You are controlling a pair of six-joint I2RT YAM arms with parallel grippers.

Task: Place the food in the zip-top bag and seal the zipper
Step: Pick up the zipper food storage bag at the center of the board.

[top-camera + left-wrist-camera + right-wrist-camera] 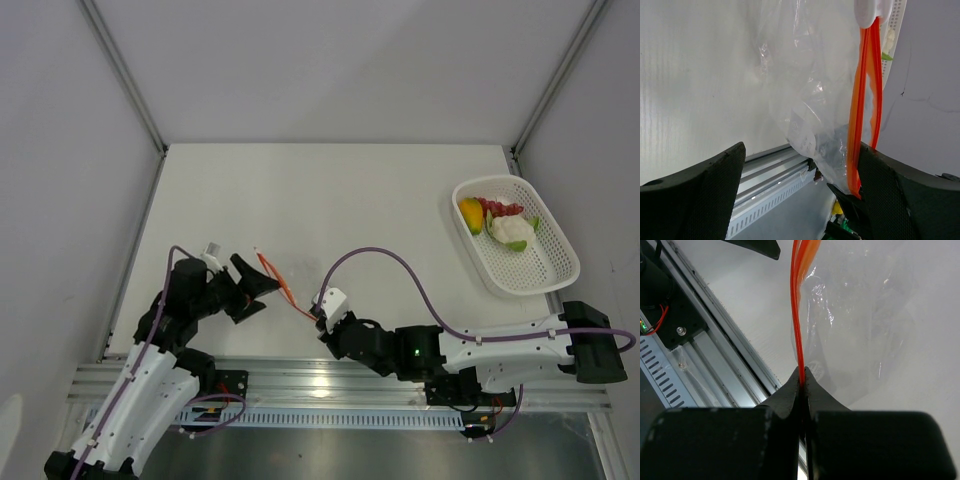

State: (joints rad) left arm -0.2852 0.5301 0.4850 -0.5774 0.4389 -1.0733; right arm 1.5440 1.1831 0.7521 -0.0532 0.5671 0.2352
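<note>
We see the right hand [803, 374] pressed together, pinching the zipper [799, 315] of the zip-top bag [865, 305] near the bench's [350, 200] front edge. The left hand [800, 150] is spread, with the zipper between its fingers. The food [498, 225] is all in the white basket [545, 280], well apart from the bag.

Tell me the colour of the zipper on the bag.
Orange-red. The zipper shows best in the right wrist view, pinched by the right hand.
</note>
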